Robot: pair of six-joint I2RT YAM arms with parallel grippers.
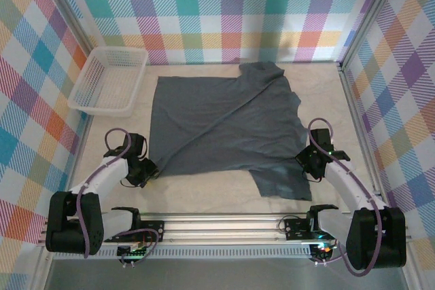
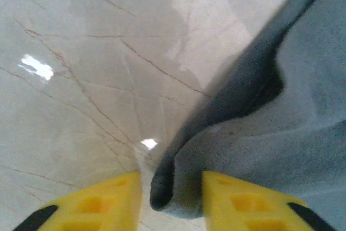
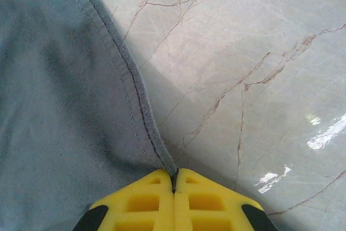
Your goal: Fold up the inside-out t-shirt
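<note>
1. Yellow fingers of my right gripper (image 3: 174,179) sit pressed together on the stitched hem (image 3: 138,96) of the inside-out t-shirt (image 3: 65,106). I read that as a pinch on its right edge.
2. My left gripper (image 2: 172,187) is only narrowly parted and straddles a rolled corner of cloth at the shirt's near left. Bare stone shows beside one finger, so it is not clamped.
3. From above, the shirt lies spread across the middle of the counter (image 1: 204,198). One sleeve (image 1: 262,73) points far, a flap (image 1: 280,181) reaches toward the near right, and a long diagonal crease (image 1: 204,137) crosses the body.
4. Progress, as I judge it, is early. The shirt is laid out and both near corners are addressed, but I see no proper fold, so all the folding is left.
5. Room: there is a bare strip along the near side and another on the left. The white basket (image 1: 103,109) sits far left, just beside the shirt's far corner. The right side wall (image 1: 380,100) is near my right arm, so I would carry the cloth far and inward.
</note>
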